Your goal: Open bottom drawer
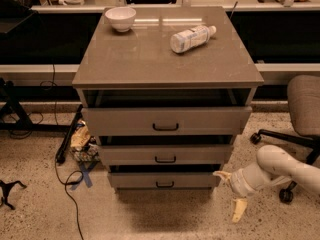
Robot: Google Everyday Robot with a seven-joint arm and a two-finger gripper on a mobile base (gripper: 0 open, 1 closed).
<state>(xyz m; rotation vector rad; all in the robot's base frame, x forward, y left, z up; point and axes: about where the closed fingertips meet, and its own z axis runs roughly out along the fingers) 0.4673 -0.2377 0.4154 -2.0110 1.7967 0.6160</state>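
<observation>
The task looks barely begun. The end effector (226, 196) hangs low beside the cabinet's right front corner, its 2 fingers spread wide and holding nothing: 1 finger (222, 175) points left toward the cabinet, the other points down at the floor. The bottom drawer (135, 180) sits just left of the end effector, the lowest of 3 fronts, and no tray shows behind it, so I judge it shut or almost shut. Its small black handle (164, 184) lies well to the left of the end effector, about level with the upper finger, and nothing touches it. What is left: reaching across to that handle, closing on it, and pulling the drawer out.
</observation>
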